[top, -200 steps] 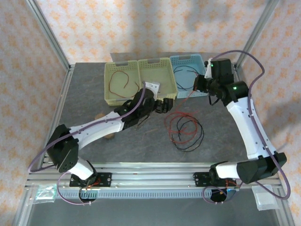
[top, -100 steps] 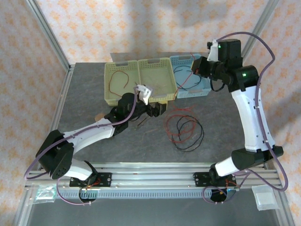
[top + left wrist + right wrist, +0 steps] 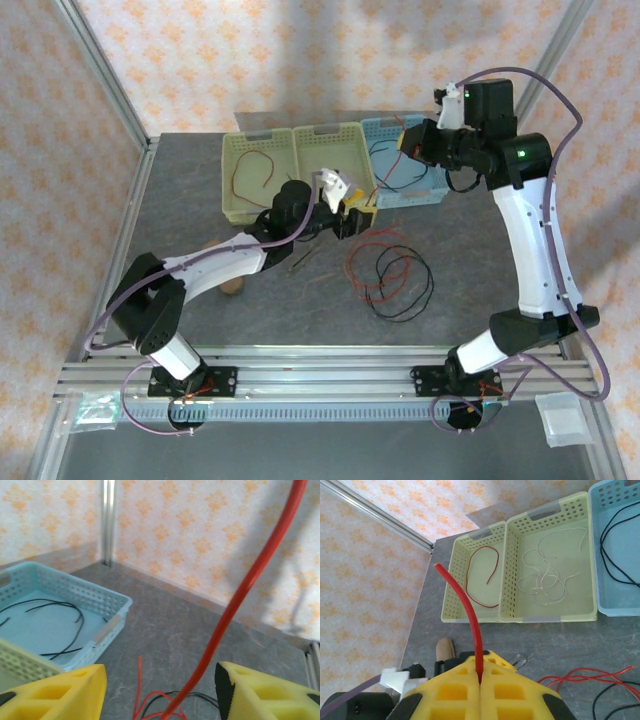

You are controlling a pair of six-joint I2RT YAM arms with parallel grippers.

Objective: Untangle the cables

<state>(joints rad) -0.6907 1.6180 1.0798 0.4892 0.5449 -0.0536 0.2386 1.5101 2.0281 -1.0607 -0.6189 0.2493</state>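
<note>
Lying tangled: thin red and black cables [image 3: 388,272].

Two yellow baskets [image 3: 262,134] and a blue basket [image 3: 395,122] stand abreast.

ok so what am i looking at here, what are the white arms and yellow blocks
Two robot arms, a left arm and a right arm, are bolted at a table's near edge. The wide picture comes from a camera above and behind them. The other two come from a camera on each wrist, and the yellow blocks are that arm's fingers. On the table lie a tangle of red and black cables and three baskets, each holding a cable. The right fingers are shut on a red cable. The left fingers stand open, a red strand running between them.
</note>
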